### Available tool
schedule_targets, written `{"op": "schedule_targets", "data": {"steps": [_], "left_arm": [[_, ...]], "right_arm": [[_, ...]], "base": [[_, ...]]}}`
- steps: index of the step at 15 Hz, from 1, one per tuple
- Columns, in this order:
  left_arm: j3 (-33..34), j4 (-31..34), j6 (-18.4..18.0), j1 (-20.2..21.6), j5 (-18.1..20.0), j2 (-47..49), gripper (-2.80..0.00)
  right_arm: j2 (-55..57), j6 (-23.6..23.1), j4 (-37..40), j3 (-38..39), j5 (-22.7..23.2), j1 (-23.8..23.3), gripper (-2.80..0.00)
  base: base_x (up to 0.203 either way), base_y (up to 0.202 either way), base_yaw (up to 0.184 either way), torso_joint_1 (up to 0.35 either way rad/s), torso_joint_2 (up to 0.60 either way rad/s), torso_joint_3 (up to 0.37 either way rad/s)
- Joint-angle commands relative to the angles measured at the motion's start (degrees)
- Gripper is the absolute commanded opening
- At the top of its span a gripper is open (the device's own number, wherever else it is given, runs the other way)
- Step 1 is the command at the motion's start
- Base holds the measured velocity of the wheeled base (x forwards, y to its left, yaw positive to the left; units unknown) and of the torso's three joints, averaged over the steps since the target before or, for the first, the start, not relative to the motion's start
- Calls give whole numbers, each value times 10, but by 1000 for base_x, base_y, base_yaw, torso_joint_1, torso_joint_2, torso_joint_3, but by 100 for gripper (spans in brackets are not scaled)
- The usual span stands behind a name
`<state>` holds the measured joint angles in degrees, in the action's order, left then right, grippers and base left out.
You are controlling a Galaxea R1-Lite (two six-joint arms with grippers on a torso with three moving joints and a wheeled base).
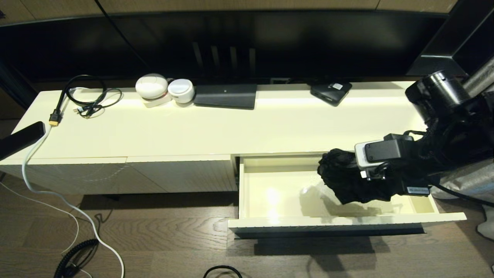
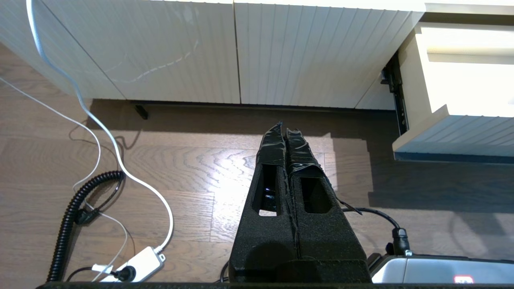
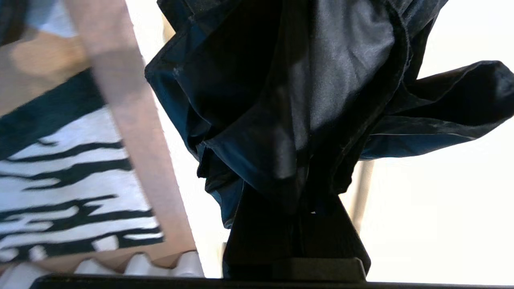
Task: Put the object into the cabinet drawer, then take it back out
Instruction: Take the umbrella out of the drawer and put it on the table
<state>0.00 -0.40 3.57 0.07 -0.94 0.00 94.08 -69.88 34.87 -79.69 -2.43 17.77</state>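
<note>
Cabinet (image 1: 154, 131) first: a long, low cream unit runs along the wall, and its drawer (image 1: 347, 223) on the right stands pulled fully out, bare inside. Over the drawer's right half hangs the right gripper (image 3: 297, 224), clamped tight on the umbrella (image 1: 347, 179), whose loose black fabric bunches out ahead of it. From the head view the bundle looks to be above the drawer floor, not resting on it, with its shadow cast below. The left gripper (image 2: 286, 136) sits parked low over the wooden floor, fingers pressed together and holding nothing. To do this step well, I'd lower the bundle straight down until the fabric settles on the drawer bottom, clear of the front and side walls, and release only then.
</note>
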Motion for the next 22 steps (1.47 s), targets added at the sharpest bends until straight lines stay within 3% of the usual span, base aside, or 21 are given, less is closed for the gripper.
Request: {"op": "schedule_targets", "data": {"steps": [1, 3, 7, 13, 16, 20, 21, 22], "left_arm": [[0, 0, 0, 0, 0, 0, -280], [0, 0, 0, 0, 0, 0, -280], [0, 0, 0, -1, 0, 0, -280], [0, 0, 0, 0, 0, 0, -280], [0, 0, 0, 0, 0, 0, -280], [0, 0, 0, 0, 0, 0, -280], [0, 0, 0, 0, 0, 0, -280], [0, 0, 0, 0, 0, 0, -280]], "right_arm": [[-41, -7, 1, -24, -9, 2, -280], [-32, -6, -6, -62, -12, 7, -280], [28, -7, -55, -103, -62, 10, -280], [164, -4, -150, -209, -60, 6, -280], [202, -3, -161, -255, -57, 3, -280], [198, -5, -161, -241, -53, -4, -280], [197, -5, -161, -238, -49, -5, 0], [196, -5, -161, -237, -50, -5, 0]], "base": [[0, 0, 0, 0, 0, 0], [0, 0, 0, 0, 0, 0], [0, 0, 0, 0, 0, 0], [0, 0, 0, 0, 0, 0], [0, 0, 0, 0, 0, 0], [0, 0, 0, 0, 0, 0], [0, 0, 0, 0, 0, 0], [0, 0, 0, 0, 0, 0]]}}
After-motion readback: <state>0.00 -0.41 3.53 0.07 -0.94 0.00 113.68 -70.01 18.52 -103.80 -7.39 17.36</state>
